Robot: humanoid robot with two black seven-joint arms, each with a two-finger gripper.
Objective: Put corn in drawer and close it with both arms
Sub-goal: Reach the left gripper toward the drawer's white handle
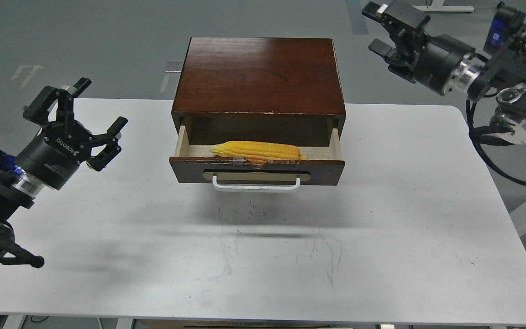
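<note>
The bright yellow, tapered corn cob [257,152] is lying lengthwise inside the dark brown wooden drawer [257,170], just behind its chipped front edge. The drawer is standing pulled out of the reddish-brown wooden cabinet [258,75] on the white table [381,228]. So the placing looks done, and closing is the step in hand. The left gripper [90,119] is hovering with fingers spread, holding nothing; the right gripper [384,28] is likewise spread and empty, well apart from the drawer. Next, the left gripper would need to reach the front panel and press evenly.
</note>
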